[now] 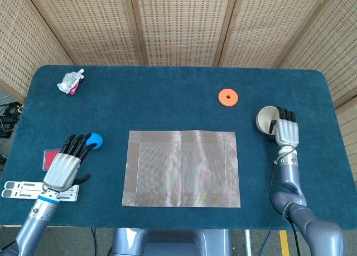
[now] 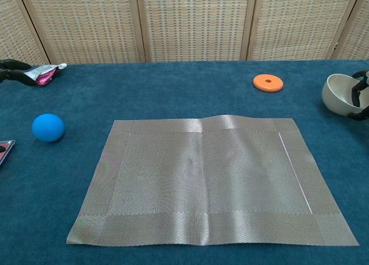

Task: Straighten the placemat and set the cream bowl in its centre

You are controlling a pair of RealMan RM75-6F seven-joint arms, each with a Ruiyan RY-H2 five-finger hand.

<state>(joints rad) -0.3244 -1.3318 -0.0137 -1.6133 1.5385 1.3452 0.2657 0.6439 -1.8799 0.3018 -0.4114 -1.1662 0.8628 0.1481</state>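
Head view gives us a woven, metallic-grey placemat (image 1: 181,169) lying flat at the centre of the frame on the dark teal, felt-like table (image 1: 167,100). It is rectangular with a broader plain border around a finer ribbed middle, its long axis runs left to right, and its edges sit roughly square with the table's near edge. In the chest view we see a low ripple along its far edge. The cream bowl (image 1: 267,120), smooth, round and glossy, sits at the right of the frame, well apart from the placemat, and it is tipped with its mouth turned away from the placemat. We see the right hand (image 1: 285,130) against its right side, dark fingers (image 2: 358,93) curled over the rim and gripping it. The left hand (image 1: 66,164) rests at the lower left, fingers spread and holding nothing, just beside a matte blue ball (image 1: 95,140) and partly over a flat red card (image 1: 50,158). A flat orange disc (image 1: 227,97) with a centre hole lies above the placemat's right corner, and a crinkled foil pouch (image 1: 71,81) lies at the upper left.
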